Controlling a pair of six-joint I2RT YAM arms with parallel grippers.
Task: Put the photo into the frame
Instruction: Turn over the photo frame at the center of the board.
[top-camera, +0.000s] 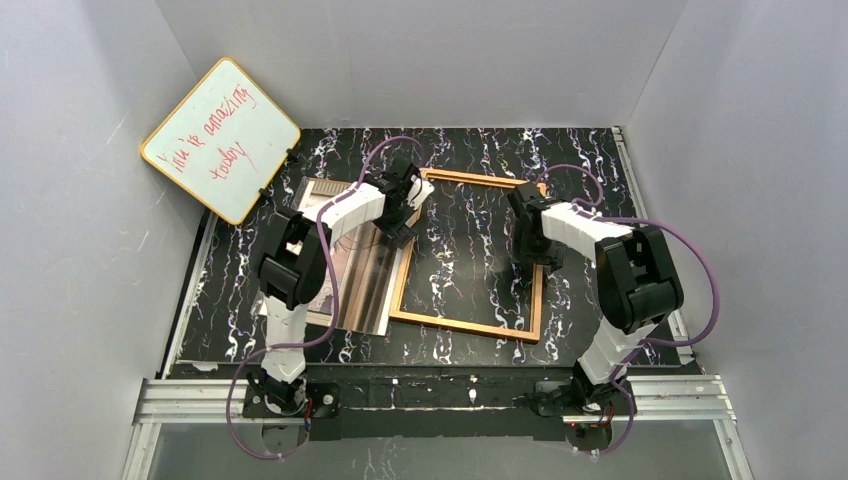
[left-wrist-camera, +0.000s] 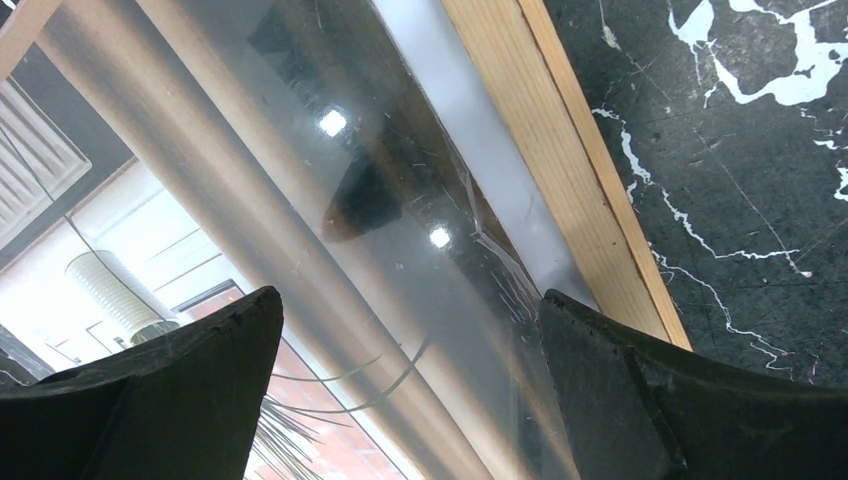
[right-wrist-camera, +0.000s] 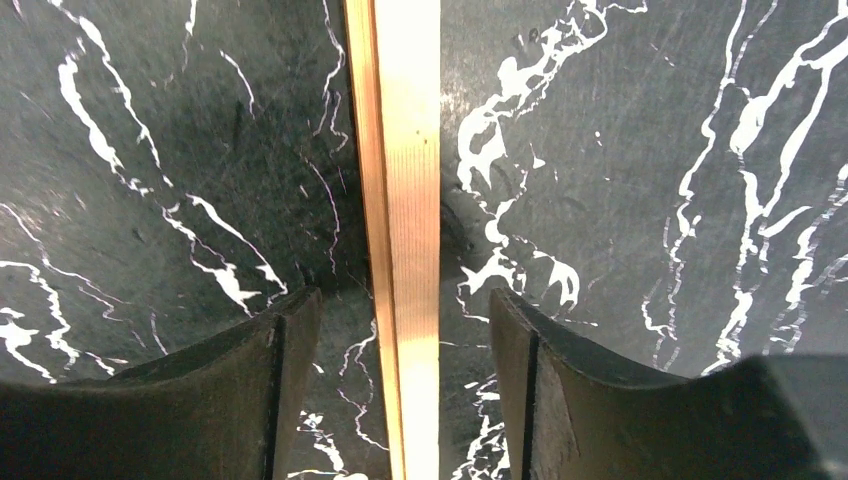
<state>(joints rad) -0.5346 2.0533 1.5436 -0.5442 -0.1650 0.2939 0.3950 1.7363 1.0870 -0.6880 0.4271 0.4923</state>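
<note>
My left gripper hangs wide open over the right edge of the photo, which lies against the left rail of the frame. My right gripper is open too, straddling the right rail.

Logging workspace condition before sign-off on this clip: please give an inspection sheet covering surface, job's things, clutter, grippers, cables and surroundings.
Surface: black, white-veined table.
Job's things: frame lies flat mid-table, marble showing through it; photo lies flat to its left, its right edge at the frame's left rail, not yet in.
Clutter: whiteboard with red writing propped in the far-left corner.
Grippers: left gripper open over the photo's edge; right gripper with jaws apart astride the frame's right rail, not touching.
Cables: purple cables loop from both arms.
Surroundings: plain grey walls on three sides.
</note>
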